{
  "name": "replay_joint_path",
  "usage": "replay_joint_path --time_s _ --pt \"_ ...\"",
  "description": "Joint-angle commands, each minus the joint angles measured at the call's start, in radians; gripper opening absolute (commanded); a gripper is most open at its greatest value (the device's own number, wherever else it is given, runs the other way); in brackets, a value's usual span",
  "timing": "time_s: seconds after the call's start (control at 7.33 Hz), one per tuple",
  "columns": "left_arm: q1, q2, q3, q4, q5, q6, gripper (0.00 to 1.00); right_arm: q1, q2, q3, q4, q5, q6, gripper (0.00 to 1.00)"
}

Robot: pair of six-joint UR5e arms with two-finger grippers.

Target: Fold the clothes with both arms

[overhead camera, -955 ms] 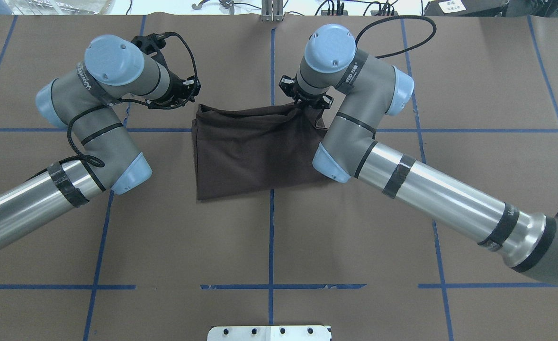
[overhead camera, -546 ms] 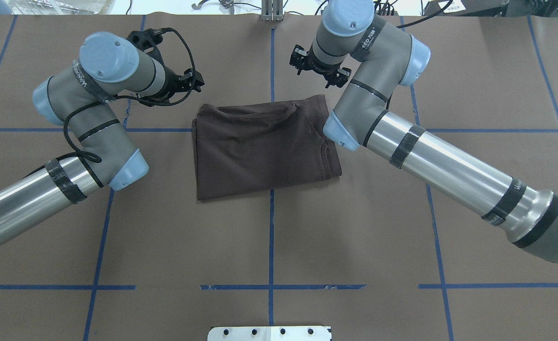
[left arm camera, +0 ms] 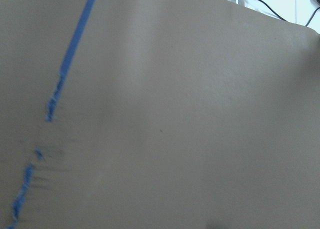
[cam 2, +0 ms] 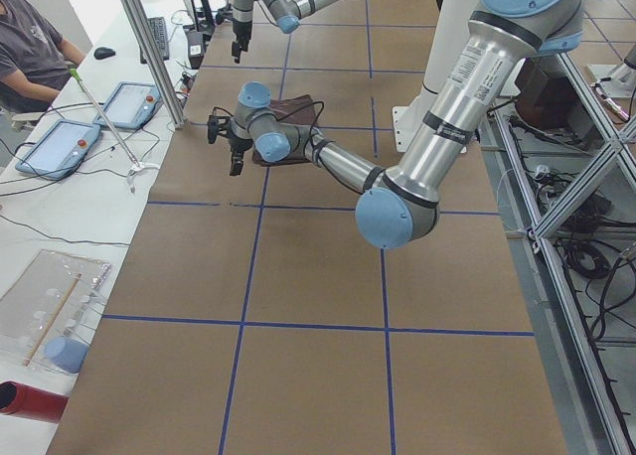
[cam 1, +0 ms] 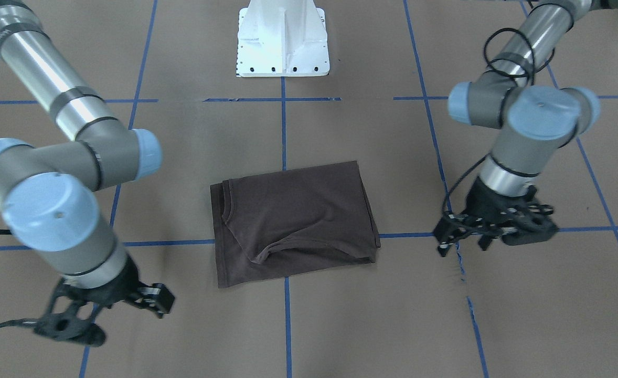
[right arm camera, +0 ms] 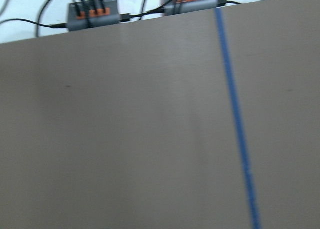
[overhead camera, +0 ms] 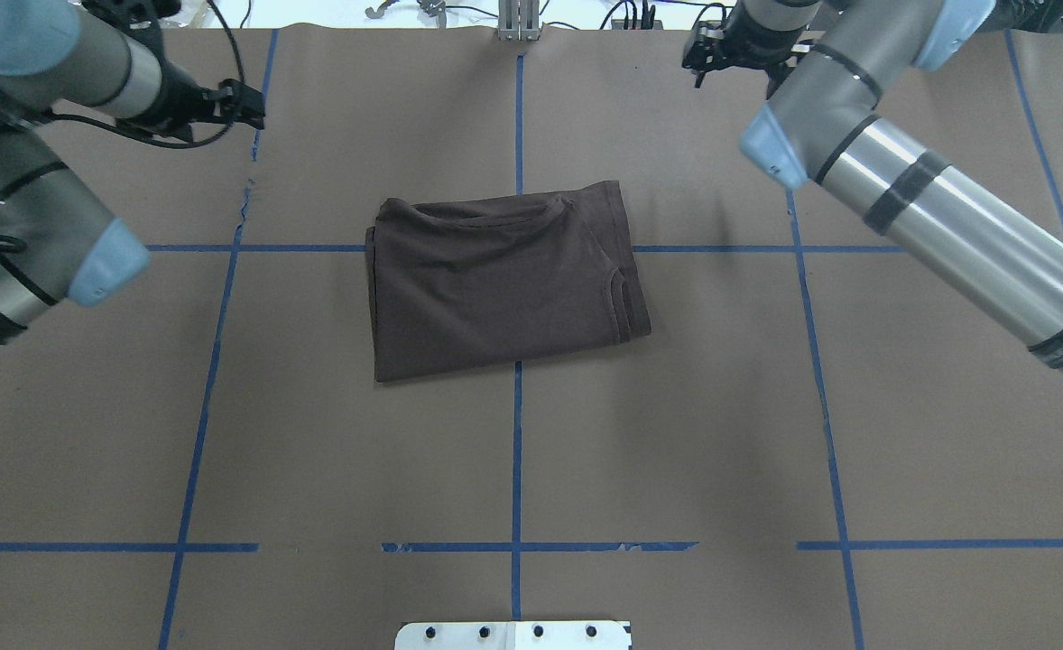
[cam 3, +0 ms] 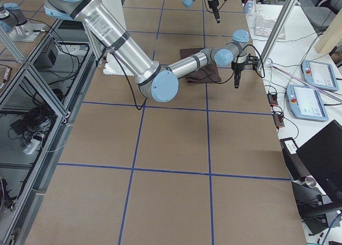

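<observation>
The clothes, one dark brown T-shirt (overhead camera: 504, 284), lie folded into a rough rectangle at the table's middle, with the collar along the far edge. In the front-facing view the shirt (cam 1: 293, 220) lies flat with one raised crease. My left gripper (overhead camera: 241, 97) hangs open over bare table far to the shirt's left and holds nothing. In the front-facing view this left gripper (cam 1: 464, 245) points down. My right gripper (overhead camera: 732, 72) is open near the far edge, to the shirt's right. In the front-facing view the right gripper (cam 1: 128, 310) is empty. Both wrist views show bare table, blue tape and cables beyond the edge.
Blue tape lines (overhead camera: 516, 451) cross the brown table cover. The white base pedestal (cam 1: 283, 37) stands at the near edge. Power strips (right arm camera: 92, 14) lie beyond the far edge. A seated person (cam 2: 30, 48) and tablets (cam 2: 60, 147) are at a side desk.
My right gripper let go of the shirt's far right corner, which dropped flat. Both arms then swung outward and toward the far edge, away from the shirt.
</observation>
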Motion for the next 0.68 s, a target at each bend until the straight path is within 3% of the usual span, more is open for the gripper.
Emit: replay_joint_path --time_s 0.0,0.14,0.41,0.55 --pt "-0.271 0.130 -0.045 0.120 -0.086 0.562 1.00 0.231 -0.295 0.172 -0.047 0.160 -0.419 1.00" --pt "-0.392 0.150 -0.045 0.208 -0.121 0.846 1.00 0.361 -0.406 0.206 -0.055 0.270 -0.596 1.00" --pt "-0.563 0.184 -0.049 0.413 -0.213 1.383 1.00 0.521 -0.673 0.399 -0.183 0.313 -0.913 1.00" --pt "-0.579 0.275 -0.087 0.414 -0.314 1.430 1.00 0.619 -0.769 0.543 -0.335 0.307 -0.950 1.00"
